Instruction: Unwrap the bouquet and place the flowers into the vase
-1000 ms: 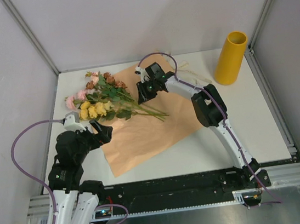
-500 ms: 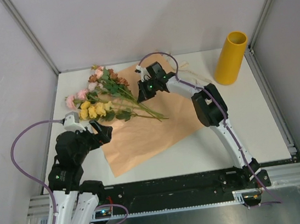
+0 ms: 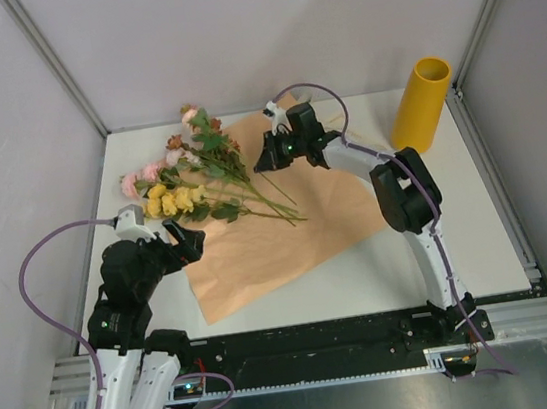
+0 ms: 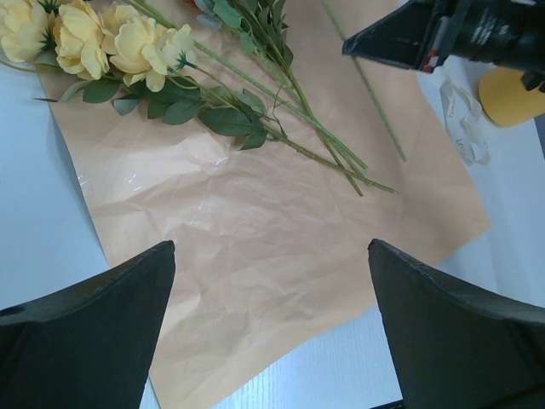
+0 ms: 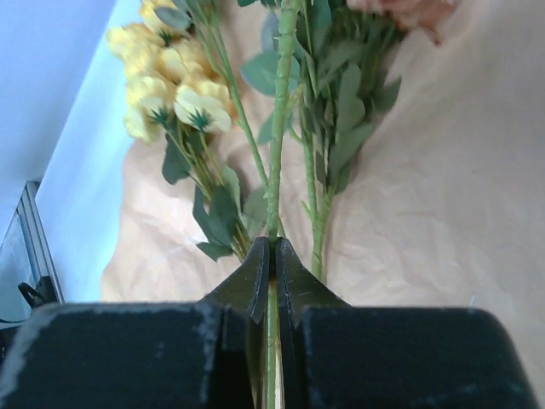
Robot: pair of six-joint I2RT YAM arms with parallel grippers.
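Clamping one thin green leafy stem (image 5: pixel 279 128) on its bare lower part, the right pincer (image 5: pixel 272 256) is closed tight around it. The other small pink, yellow and rust-brown flowers (image 3: pixel 176 192) lie loose on the opened peach-orange paper sheet (image 3: pixel 260 252), at 10 o'clock on the white counter (image 3: pixel 488 227). The tall mustard-yellow cylinder vase (image 3: pixel 420 104) stands upright at 2 o'clock, well apart. At 9 o'clock of the paper the left pincer (image 4: pixel 272 332) hangs with jaws wide apart, holding nothing. Stems look light, thin and whippy; blooms look fragile and top-heavy. Grip bare stem only, near the cut end. Expect droop or twist in transit.
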